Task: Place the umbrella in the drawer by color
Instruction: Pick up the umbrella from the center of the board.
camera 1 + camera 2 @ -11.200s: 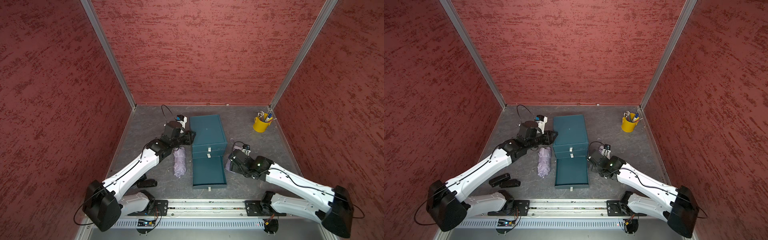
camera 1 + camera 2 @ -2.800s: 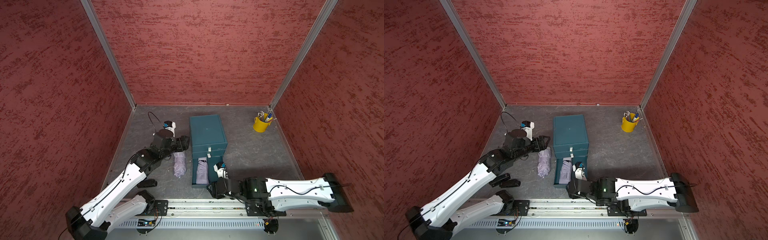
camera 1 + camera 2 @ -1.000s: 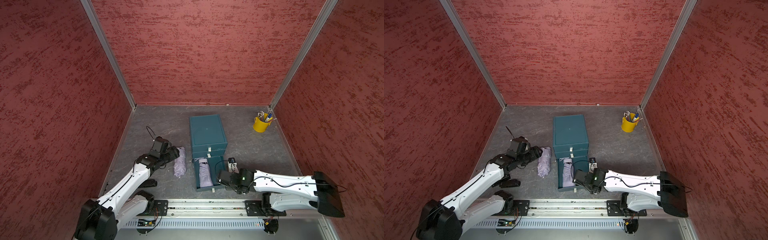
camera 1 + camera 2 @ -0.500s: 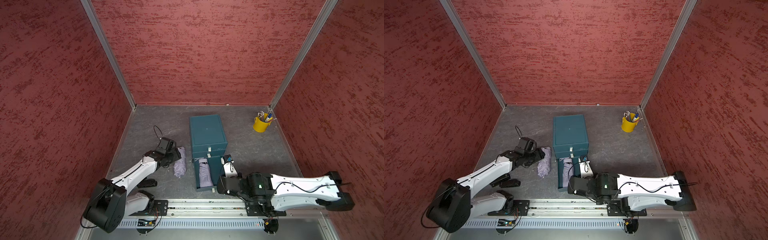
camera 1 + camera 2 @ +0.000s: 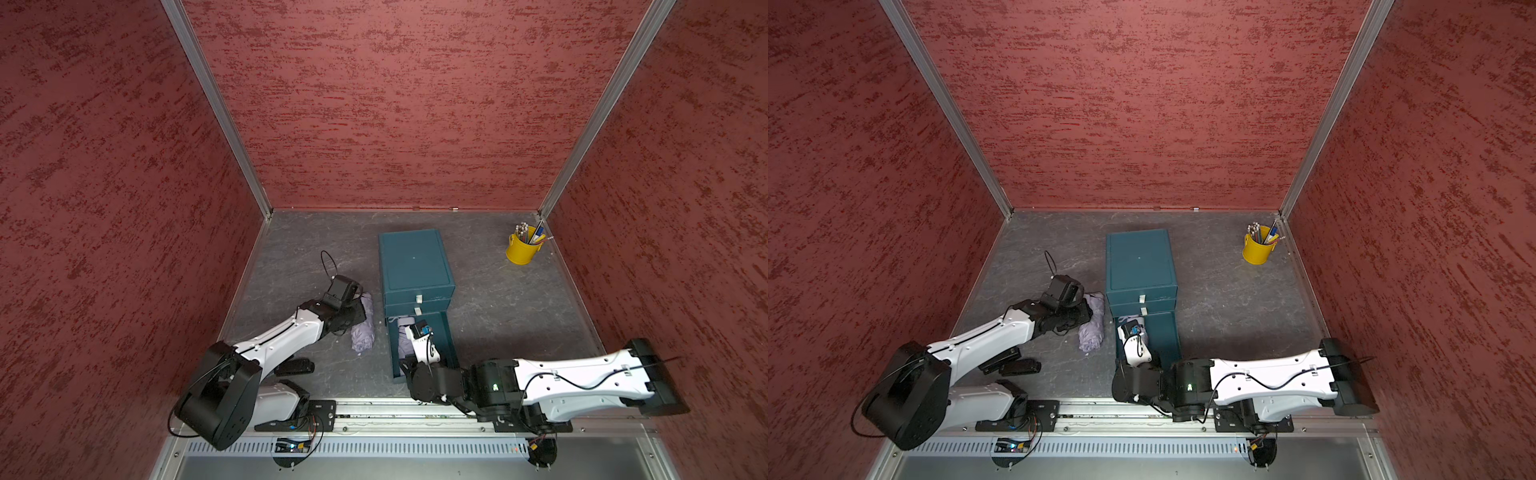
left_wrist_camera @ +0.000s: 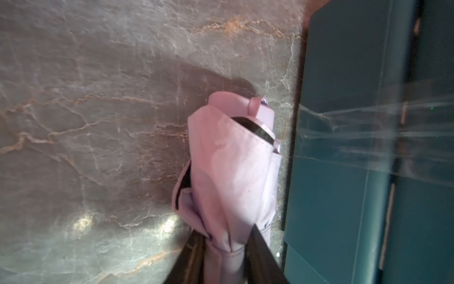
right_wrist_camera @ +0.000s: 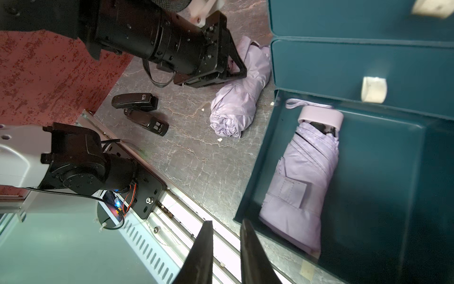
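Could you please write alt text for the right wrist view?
A folded lilac umbrella lies in the open teal drawer. On the floor beside it, the left gripper clamps a second lilac umbrella, near two black staplers; the right gripper hangs empty.

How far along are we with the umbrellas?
Done: one lavender umbrella lies in the open bottom drawer. In hand: the left gripper is closed on the second umbrella, on the floor beside the cabinet. Left: getting it into a drawer, probably this one since colours match. The right gripper is empty.
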Robot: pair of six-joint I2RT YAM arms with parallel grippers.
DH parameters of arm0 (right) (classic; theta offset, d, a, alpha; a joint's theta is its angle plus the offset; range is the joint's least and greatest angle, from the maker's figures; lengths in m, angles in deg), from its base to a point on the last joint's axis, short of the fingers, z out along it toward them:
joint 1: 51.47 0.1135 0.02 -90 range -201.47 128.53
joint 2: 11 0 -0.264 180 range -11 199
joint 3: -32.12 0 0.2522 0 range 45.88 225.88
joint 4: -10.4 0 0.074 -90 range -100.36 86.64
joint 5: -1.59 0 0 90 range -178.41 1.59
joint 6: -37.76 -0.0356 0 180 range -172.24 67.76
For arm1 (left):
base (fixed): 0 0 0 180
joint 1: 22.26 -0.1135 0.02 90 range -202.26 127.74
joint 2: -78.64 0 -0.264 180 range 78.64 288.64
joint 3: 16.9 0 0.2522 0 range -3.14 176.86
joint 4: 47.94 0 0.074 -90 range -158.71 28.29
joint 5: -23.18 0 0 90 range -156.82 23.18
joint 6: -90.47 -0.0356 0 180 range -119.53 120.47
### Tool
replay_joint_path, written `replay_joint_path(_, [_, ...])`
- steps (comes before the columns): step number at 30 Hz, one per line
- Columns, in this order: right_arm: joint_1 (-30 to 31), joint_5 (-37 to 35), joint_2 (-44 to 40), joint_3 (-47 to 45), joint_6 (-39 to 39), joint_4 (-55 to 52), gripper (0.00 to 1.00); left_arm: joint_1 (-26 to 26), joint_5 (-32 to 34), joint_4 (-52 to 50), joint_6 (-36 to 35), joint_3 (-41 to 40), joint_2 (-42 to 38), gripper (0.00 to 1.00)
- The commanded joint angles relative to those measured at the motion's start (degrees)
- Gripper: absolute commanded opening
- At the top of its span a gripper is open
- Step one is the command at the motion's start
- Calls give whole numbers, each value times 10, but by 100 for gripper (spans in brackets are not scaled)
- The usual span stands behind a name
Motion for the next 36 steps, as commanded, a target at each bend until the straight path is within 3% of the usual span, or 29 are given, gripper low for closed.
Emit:
replay_joint_path(1, [5, 12, -5, 4, 4, 48, 23, 3, 27, -6, -2, 14, -6, 18])
replay_joint_path(7, [5, 23, -6, 5, 11, 68, 24, 1, 29, -27, -1, 22, -64, 0])
replay_joint_path(10, [5, 21, -7, 24, 22, 61, 32, -10, 30, -52, 9, 27, -128, 0])
replay_joint_path(15, [4, 23, -41, 51, 56, 62, 55, -28, 11, -76, 26, 39, -282, 0])
replay_joint_path(20, [-8, 31, -78, 73, 80, 38, 59, -33, -47, -74, 47, 82, -386, 0])
replay_joint_path(23, [-33, 53, -94, 86, 90, 24, 65, -31, -90, -50, 65, 98, -411, 0])
replay_joint_path(28, [-96, 151, -79, 133, 114, 14, 67, -20, -171, 52, 123, 87, -426, 0])
replay_joint_path(33, [-111, 208, -73, 130, 124, 79, 73, 20, -199, 135, 153, 63, -427, 0])
replay_joint_path(36, [-121, 209, -75, 118, 105, 93, 74, 51, -215, 199, 168, 37, -422, 0])
